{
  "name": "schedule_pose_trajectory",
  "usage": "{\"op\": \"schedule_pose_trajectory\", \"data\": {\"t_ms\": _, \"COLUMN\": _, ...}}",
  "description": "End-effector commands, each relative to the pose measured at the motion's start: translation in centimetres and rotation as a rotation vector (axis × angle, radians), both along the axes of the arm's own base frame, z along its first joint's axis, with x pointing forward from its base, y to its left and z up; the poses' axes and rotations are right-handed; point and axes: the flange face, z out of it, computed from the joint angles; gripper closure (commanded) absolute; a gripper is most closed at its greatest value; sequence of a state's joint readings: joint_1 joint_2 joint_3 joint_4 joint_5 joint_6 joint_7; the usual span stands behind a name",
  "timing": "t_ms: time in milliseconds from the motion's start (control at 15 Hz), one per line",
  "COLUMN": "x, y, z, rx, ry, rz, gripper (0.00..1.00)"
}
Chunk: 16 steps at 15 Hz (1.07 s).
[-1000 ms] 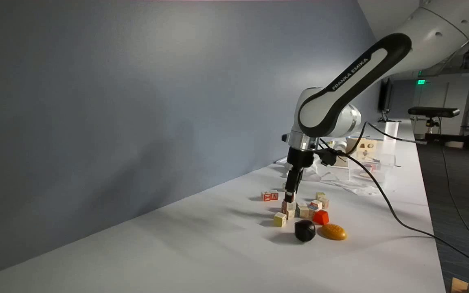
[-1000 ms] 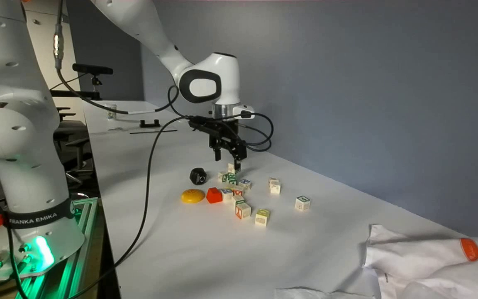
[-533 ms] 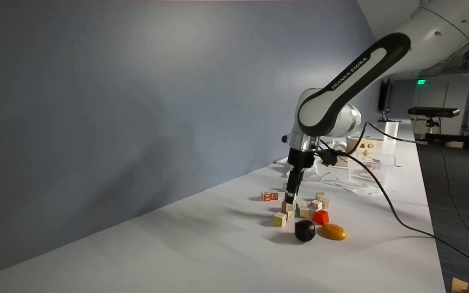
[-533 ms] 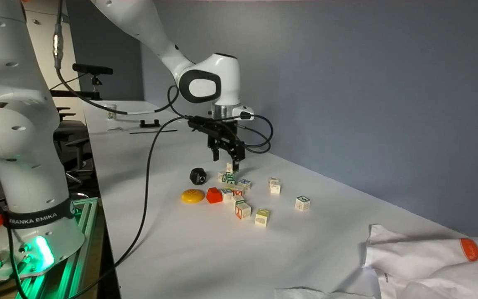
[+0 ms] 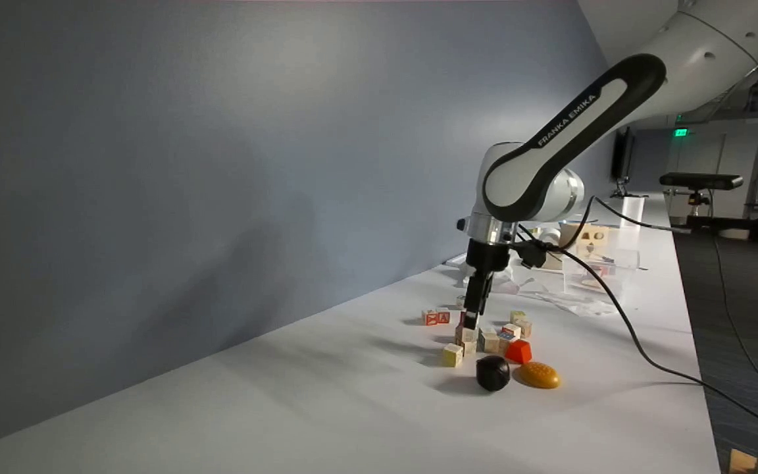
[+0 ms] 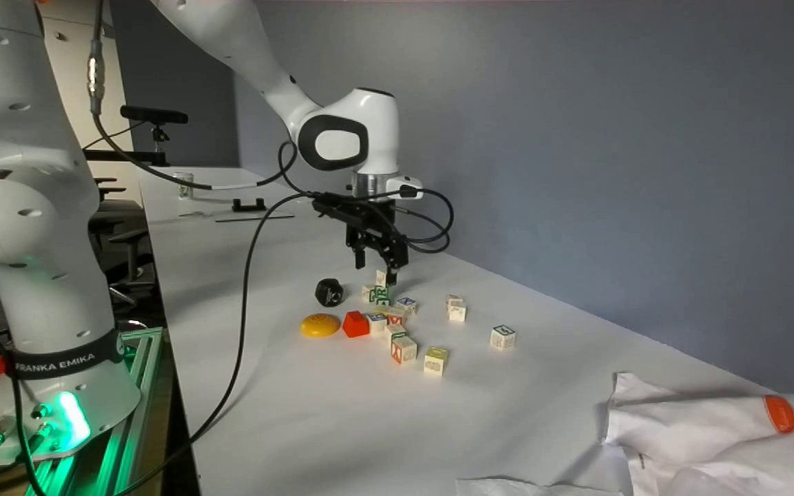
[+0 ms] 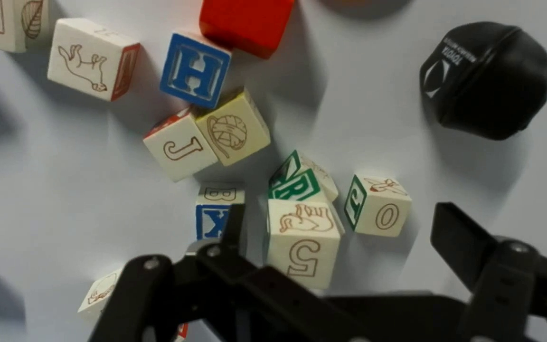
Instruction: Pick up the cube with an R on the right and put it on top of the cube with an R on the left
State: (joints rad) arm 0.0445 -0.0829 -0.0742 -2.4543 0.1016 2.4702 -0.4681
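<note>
In the wrist view a cube with a green R face [image 7: 297,186] lies mostly hidden under a cube with a 5 [image 7: 304,249]. A third cube with a green face [image 7: 286,167] shows beneath them, turned; its letter is mostly hidden. They appear stacked. In an exterior view the stack shows a pale top cube [image 6: 381,277] above green faces [image 6: 382,295]. A finger partly hides the stack [image 5: 466,337] from the other side. My gripper [image 7: 342,228] is wide open around the stack's top. It also shows in both exterior views [image 5: 470,320] [image 6: 375,272].
A cube with J and O [image 7: 381,206] stands right beside the stack, inside the finger span. A blue X cube [image 7: 214,219] lies by the other finger. Other cubes [image 7: 181,146], a red block [image 7: 247,23] and a black ball [image 7: 487,80] lie around. A yellow piece [image 6: 320,325] lies nearby.
In an exterior view my gripper has shifted slightly left, and the upper cubes of the stack have shifted slightly left too. The gripper stays open. The other objects have not moved.
</note>
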Motion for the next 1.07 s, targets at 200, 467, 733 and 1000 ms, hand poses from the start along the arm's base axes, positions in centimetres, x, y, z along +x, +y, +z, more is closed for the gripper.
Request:
{"op": "schedule_pose_trajectory", "data": {"t_ms": 200, "x": -0.5, "y": -0.1, "z": 1.0, "rx": -0.05, "ry": 0.032, "rz": -0.048, "gripper": 0.0}}
{"op": "schedule_pose_trajectory", "data": {"t_ms": 467, "x": -2.0, "y": -0.6, "z": 2.7, "rx": -0.114, "ry": 0.084, "rz": -0.096, "gripper": 0.0}}
{"op": "schedule_pose_trajectory", "data": {"t_ms": 733, "x": -3.4, "y": -2.4, "z": 3.7, "rx": -0.14, "ry": 0.134, "rz": -0.146, "gripper": 0.0}}
{"op": "schedule_pose_trajectory", "data": {"t_ms": 1000, "x": -5.0, "y": -4.6, "z": 4.7, "rx": -0.129, "ry": 0.155, "rz": -0.185, "gripper": 0.0}}
